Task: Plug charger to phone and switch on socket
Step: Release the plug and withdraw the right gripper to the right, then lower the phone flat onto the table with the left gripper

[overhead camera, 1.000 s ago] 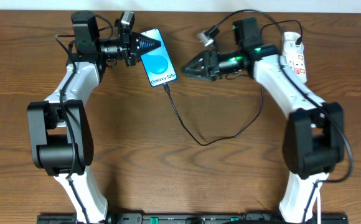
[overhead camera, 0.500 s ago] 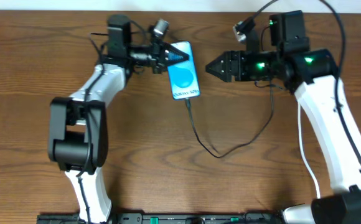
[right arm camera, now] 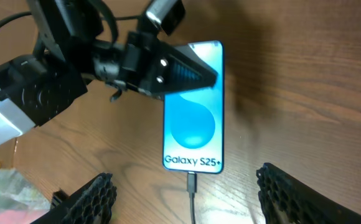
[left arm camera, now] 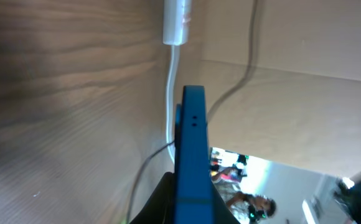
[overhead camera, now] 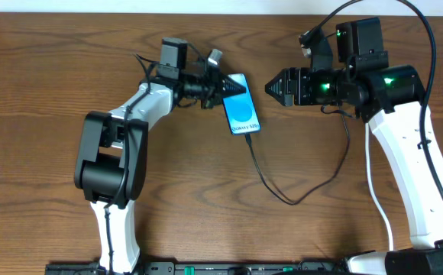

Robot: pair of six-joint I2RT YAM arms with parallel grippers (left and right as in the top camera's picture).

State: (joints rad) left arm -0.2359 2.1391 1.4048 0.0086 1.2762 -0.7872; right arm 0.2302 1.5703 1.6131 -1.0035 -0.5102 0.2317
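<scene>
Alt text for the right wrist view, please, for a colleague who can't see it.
A phone with a lit blue screen reading Galaxy S25+ is held above the wooden table, with a black cable plugged into its near end. The left fingers are shut on its far end. The right fingers stand open and empty in the foreground.

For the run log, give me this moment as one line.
left gripper: shut on phone, top end | charger: tip in phone's bottom end | right gripper: open, empty, apart from phone
</scene>
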